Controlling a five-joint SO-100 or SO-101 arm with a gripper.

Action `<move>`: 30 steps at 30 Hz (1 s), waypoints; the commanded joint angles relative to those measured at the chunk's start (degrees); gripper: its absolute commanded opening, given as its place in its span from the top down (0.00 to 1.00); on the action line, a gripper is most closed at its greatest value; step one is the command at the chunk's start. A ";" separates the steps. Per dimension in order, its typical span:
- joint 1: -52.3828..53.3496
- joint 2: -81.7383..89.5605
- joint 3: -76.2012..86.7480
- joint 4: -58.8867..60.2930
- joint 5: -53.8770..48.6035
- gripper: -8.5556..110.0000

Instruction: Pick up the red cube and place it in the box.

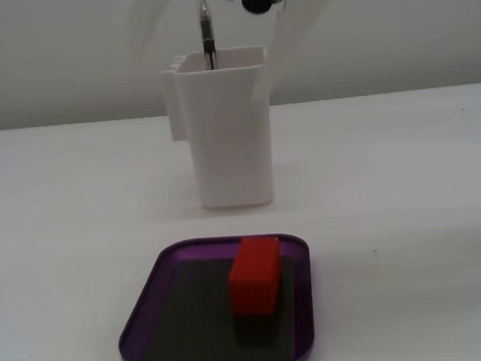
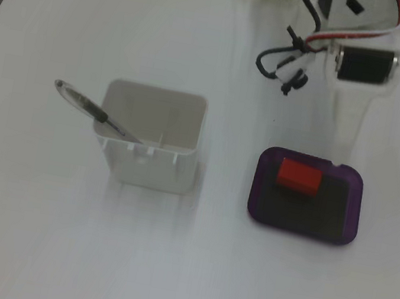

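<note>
The red cube point(image 1: 255, 274) lies inside the box point(image 1: 143, 319), a shallow purple tray with a dark bottom, toward its far right part in a fixed view. In the other fixed view the cube point(image 2: 298, 175) sits in the upper left part of the tray point(image 2: 351, 215). My gripper point(image 2: 343, 140) is white against the white table, hanging just above the tray's upper edge and apart from the cube. Its fingers are washed out, so I cannot tell whether they are open or shut. Nothing shows in them.
A tall white container point(image 1: 229, 132) with a pen point(image 1: 206, 34) stands behind the tray; in the other fixed view the container point(image 2: 150, 145) is left of the tray. The arm's black motor point(image 2: 364, 64) and cables point(image 2: 285, 60) hang above the tray's far side.
</note>
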 commanded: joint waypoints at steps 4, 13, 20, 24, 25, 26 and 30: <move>-0.18 26.37 16.00 0.26 -3.16 0.71; 4.75 57.48 59.24 -5.54 -8.44 0.71; 14.33 78.57 94.39 -21.80 -15.03 0.71; 16.35 90.88 112.59 -29.53 -15.47 0.71; 16.26 94.04 116.54 -30.85 -15.29 0.71; 16.17 97.29 120.23 -32.08 -15.21 0.71; 16.00 109.42 132.19 -35.33 -14.94 0.71</move>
